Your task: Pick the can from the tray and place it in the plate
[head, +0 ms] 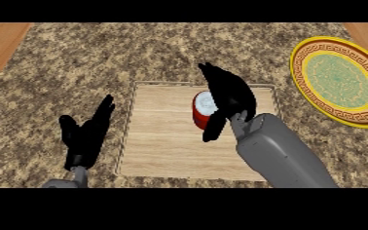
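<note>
Can (205,106) looks light, rigid, slick-walled, best taken by its sides; right hand (231,97) spread open around it, left hand (86,139) open.

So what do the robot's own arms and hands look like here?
Both hands are plain black, with slim fingers and a thumb: the left hand and the right hand. The right forearm is a smooth, rounded grey casing, narrowing at the wrist. Only a short grey stub of the left forearm shows. No cables, markings or sleeves are visible.
</note>
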Action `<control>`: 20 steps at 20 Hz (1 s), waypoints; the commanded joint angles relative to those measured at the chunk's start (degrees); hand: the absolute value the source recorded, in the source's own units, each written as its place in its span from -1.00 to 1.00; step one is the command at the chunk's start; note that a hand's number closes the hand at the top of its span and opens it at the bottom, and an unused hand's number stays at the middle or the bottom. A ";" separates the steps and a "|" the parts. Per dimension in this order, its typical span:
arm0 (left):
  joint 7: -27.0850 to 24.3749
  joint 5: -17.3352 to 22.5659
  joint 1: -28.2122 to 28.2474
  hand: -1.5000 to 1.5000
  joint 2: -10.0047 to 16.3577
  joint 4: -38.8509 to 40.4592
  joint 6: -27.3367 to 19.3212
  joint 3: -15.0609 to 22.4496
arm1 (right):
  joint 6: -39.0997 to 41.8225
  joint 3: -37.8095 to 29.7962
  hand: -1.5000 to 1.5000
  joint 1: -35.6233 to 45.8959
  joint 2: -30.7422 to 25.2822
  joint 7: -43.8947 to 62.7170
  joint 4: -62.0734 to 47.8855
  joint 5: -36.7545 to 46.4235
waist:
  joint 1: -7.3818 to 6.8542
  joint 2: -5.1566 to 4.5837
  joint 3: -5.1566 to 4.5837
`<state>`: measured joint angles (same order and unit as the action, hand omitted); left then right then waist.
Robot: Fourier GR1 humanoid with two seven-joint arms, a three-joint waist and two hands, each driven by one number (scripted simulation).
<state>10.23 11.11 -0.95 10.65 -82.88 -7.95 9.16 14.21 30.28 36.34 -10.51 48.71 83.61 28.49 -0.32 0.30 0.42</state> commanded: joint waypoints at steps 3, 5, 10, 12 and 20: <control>1.71 0.48 1.01 0.00 -0.39 0.97 1.23 -0.95 | -1.55 -0.53 -1.00 1.59 5.06 -4.82 -10.73 4.72 | -0.32 -0.41 -0.42; 0.47 -1.00 0.24 0.00 -1.83 3.12 0.78 0.38 | 4.28 1.02 1.00 0.10 1.95 -5.79 -7.57 3.33 | 0.05 -0.41 -0.43; 2.95 -1.19 1.02 0.00 -1.70 -0.41 0.61 -0.62 | 4.64 1.52 1.00 0.63 4.60 -6.05 -6.46 8.81 | 0.05 -0.29 -0.42; 4.57 -0.96 3.52 0.00 -1.00 -4.04 1.37 -0.22 | 3.12 0.34 1.00 1.74 5.83 -8.72 -9.51 10.28 | -0.19 -0.30 -0.41; 4.19 -1.64 2.78 0.00 -1.56 -2.90 1.54 -1.31 | -7.22 1.61 1.00 -8.37 5.26 -4.82 -3.86 20.48 | 0.46 -0.16 -0.40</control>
<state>12.35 9.67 0.64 9.81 -85.11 -5.95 7.06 13.19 30.73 33.16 -6.30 40.36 78.75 43.93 -0.07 0.47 0.25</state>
